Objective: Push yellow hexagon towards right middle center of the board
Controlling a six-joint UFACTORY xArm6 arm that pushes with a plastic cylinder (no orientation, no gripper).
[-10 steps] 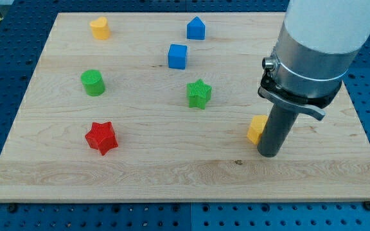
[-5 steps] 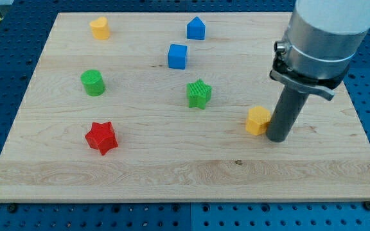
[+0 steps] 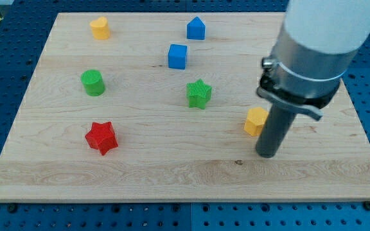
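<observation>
Yellow hexagon (image 3: 256, 120): right of centre on the board (image 3: 172, 167), lower right of the green star (image 3: 199, 94).
My tip (image 3: 266, 154): a bare rod — no claw, holding nothing — just below-right of the hexagon.
Handling: likely light, stiff, slides easily; push its left face.

The wooden board (image 3: 172, 170) carries yellow hexagon (image 3: 256, 120), yellow heart (image 3: 99, 27), blue house (image 3: 196, 28), blue cube (image 3: 178, 56), green cylinder (image 3: 93, 83), green star (image 3: 199, 94), red star (image 3: 101, 137).
</observation>
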